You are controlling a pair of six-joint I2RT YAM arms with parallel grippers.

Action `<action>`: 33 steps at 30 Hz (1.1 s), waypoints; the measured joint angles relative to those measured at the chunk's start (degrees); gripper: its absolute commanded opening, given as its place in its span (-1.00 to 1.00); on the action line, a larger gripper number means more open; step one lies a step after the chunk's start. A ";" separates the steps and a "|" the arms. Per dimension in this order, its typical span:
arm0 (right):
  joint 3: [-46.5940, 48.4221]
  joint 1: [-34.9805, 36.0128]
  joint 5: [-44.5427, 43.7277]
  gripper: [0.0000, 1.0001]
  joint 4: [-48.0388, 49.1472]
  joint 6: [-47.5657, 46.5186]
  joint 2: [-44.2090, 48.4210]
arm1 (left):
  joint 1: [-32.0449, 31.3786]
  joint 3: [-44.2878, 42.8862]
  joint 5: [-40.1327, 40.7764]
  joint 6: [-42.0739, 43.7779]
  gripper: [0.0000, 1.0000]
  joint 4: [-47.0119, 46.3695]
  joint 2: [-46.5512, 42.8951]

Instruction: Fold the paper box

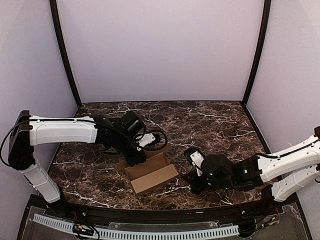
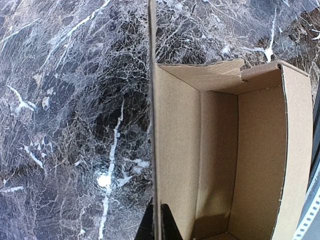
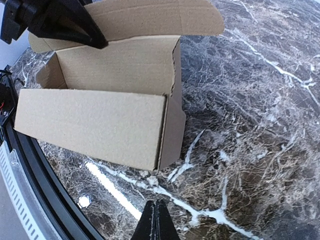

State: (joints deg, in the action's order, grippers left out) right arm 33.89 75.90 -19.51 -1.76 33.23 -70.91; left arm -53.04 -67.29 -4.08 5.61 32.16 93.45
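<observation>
The paper box [image 1: 150, 173] is a tan cardboard carton, standing open on the dark marble table near the front middle. My left gripper [image 1: 136, 159] is shut on the box's far wall, one finger inside and one outside; the left wrist view shows the thin wall edge [image 2: 155, 165] between the fingertips [image 2: 167, 225] and the open inside of the box [image 2: 220, 165]. My right gripper [image 1: 192, 186] is shut and empty, low over the table just right of the box. In the right wrist view the box [image 3: 100, 125] lies ahead of the closed fingertips [image 3: 156, 222], its lid flap [image 3: 150, 17] raised.
The marble table [image 1: 210, 125] ends in a black front rail [image 1: 150, 215] with a white slotted strip below it. Purple walls and two black corner posts enclose the back and sides.
</observation>
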 measured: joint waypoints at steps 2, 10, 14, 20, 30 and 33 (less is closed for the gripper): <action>-0.44 0.79 0.72 -1.00 0.85 1.09 -1.31 | 0.00 0.15 0.00 -0.09 -0.99 -0.07 0.00; 0.96 1.81 3.91 -1.00 8.83 4.13 -10.82 | 0.00 0.33 -0.85 -0.68 -0.99 -0.24 -0.02; 4.74 1.86 4.35 -1.00 11.06 4.48 -15.54 | 0.00 0.35 -1.84 -1.20 -0.98 -0.28 -0.13; 8.87 1.95 4.24 -1.00 11.45 4.24 -19.65 | 0.52 1.55 -2.84 -1.97 -0.98 0.20 -1.79; 9.40 0.57 4.33 -1.00 10.75 2.14 -20.48 | 0.07 2.56 -6.45 -3.74 -0.98 0.22 -6.12; 9.40 0.48 4.50 -1.00 10.75 0.79 -20.48 | -0.20 2.56 -6.64 -3.98 -0.98 0.24 -6.27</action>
State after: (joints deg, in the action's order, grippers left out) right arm 43.29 76.38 -15.00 8.99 34.02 -91.39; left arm -53.23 -64.73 -10.72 1.63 32.40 87.18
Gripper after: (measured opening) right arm 0.002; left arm 0.011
